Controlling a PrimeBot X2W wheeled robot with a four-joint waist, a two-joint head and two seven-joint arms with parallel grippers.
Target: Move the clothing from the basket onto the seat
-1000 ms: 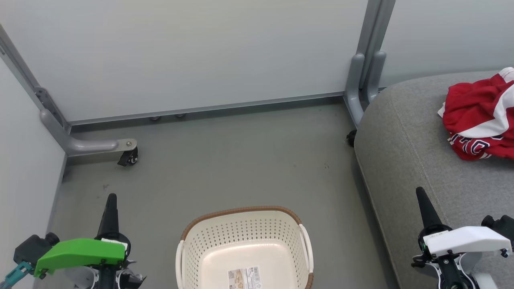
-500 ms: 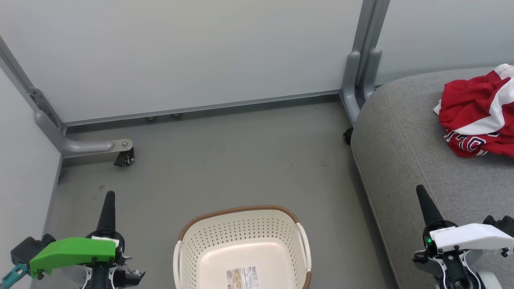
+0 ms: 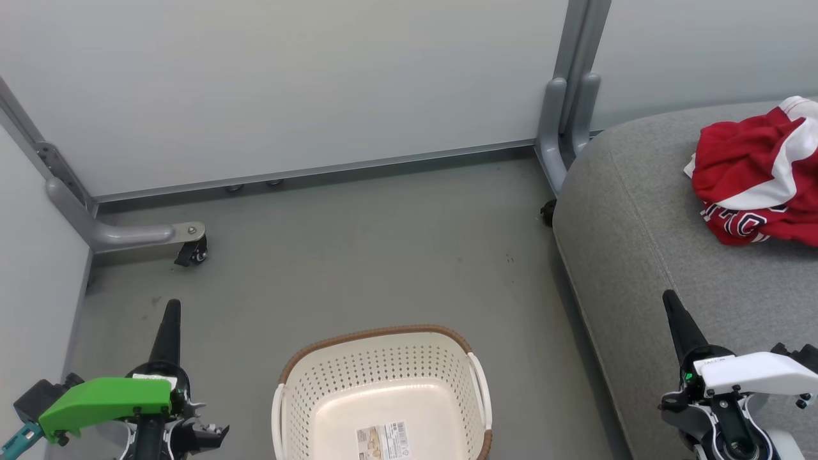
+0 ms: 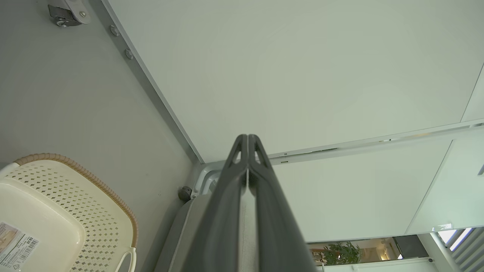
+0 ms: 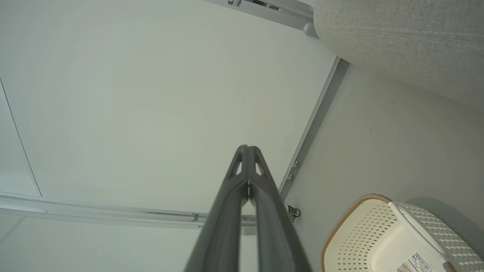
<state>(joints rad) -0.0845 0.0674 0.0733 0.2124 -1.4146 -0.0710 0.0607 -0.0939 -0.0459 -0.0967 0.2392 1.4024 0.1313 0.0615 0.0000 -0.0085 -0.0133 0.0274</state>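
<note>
Head camera stares down at the floor (image 3: 358, 255); wrist cameras sight along left tool (image 4: 247, 139) and right tool (image 5: 247, 149) toward the wall (image 4: 302, 75); all share the basket (image 3: 377, 333).

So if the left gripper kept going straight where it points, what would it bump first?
Probably the pale wall panel. The shut left gripper aims at it, above the grey bottom rail, with nothing in between. Depth is hard to judge.

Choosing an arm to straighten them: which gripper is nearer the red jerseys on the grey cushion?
Right. The right gripper is at the seat's near side, below the clothing in the head view; the left gripper is left of the basket.
</note>
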